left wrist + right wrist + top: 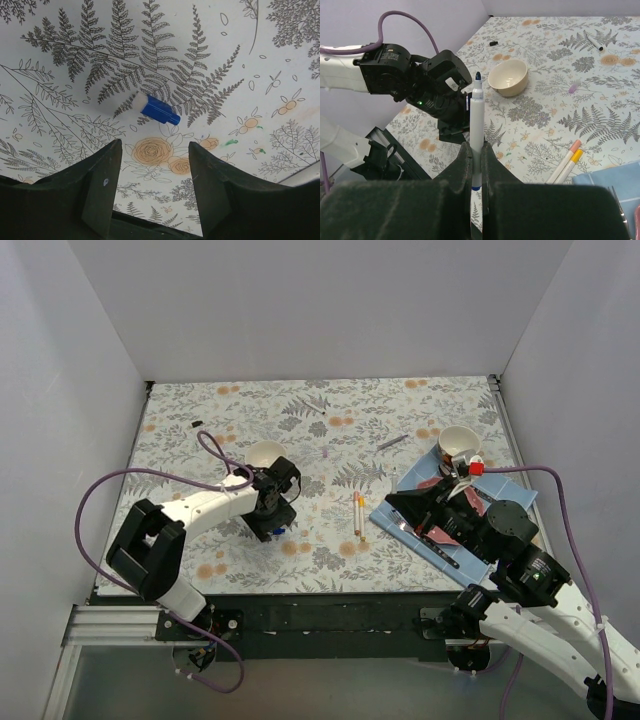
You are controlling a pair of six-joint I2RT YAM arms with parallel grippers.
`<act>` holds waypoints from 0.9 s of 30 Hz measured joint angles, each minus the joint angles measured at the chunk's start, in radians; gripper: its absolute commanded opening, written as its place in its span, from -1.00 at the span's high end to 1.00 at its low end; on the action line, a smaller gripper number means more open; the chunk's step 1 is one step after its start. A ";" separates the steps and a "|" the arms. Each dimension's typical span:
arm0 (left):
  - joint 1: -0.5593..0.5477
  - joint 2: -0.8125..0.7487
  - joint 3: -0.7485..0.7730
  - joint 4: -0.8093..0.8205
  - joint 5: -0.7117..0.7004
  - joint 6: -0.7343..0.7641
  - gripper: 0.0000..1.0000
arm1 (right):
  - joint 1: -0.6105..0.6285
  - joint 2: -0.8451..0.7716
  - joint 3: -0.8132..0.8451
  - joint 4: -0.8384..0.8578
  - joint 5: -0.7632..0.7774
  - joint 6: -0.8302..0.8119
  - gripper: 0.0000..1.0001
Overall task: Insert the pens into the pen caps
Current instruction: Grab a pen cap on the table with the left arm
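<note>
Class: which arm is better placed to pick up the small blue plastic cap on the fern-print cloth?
Left. The left gripper hangs over the small blue plastic cap, jaws parted; the right gripper is shut on a white blue-tipped pen.

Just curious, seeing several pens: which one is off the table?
The blue-tipped pen, pinched upright in the right gripper. The pink and yellow pair and the far pen lie flat.

A white-barrelled pen (477, 115) with a bare dark blue tip stands upright, pinched in the right claw (476, 152). A blue cap (159, 111) lies on its side on the flowered cloth (60, 125). Two capped pens (562, 162), one orange-ended and one yellow-ended, lie side by side. A black cap (493, 43) lies well apart from them.
</note>
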 measured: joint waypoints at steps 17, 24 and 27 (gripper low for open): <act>0.047 0.081 -0.042 0.074 0.017 -0.005 -0.20 | 0.000 -0.010 -0.007 -0.009 -0.016 -0.002 0.97; 0.053 0.115 -0.010 0.038 0.016 -0.005 0.02 | 0.000 -0.014 -0.009 -0.016 -0.016 -0.006 0.97; 0.054 0.119 -0.008 0.023 0.012 -0.005 0.17 | 0.000 -0.014 -0.011 -0.018 -0.016 -0.008 0.97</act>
